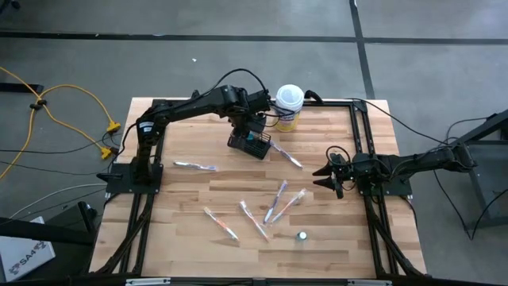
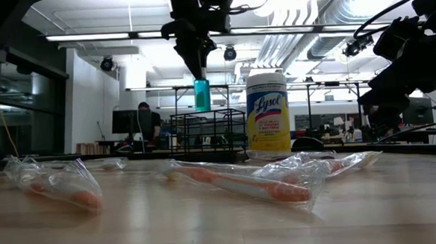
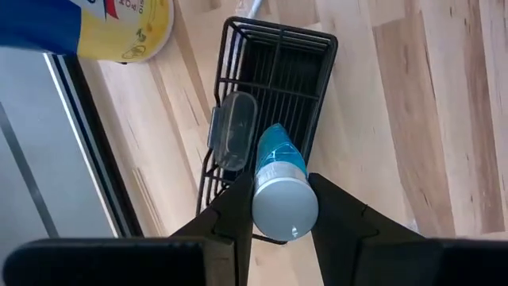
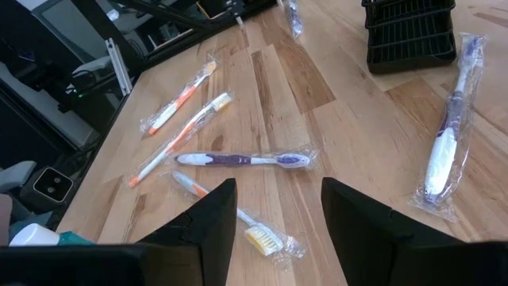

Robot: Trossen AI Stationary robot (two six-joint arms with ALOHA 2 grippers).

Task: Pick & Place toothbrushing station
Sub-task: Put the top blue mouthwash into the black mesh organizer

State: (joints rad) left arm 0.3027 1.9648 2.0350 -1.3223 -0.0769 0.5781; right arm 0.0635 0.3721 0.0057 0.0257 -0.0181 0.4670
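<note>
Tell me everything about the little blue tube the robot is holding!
The small teal tube has a see-through blue-green body and a pale grey round cap. The left gripper pinches it near the cap between its two dark fingers. It hangs upright, cap end up, just above the black wire basket, not yet resting inside. Nothing else touches it.

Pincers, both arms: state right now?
Left pincer: closed on the teal tube, above the wire basket.
Right pincer: open, empty, at the table's right side.

You had that yellow-label Lysol canister (image 1: 288, 107) standing upright at the far edge of the wooden table (image 1: 190, 206), yellow cables (image 1: 63, 111) on the floor
</note>
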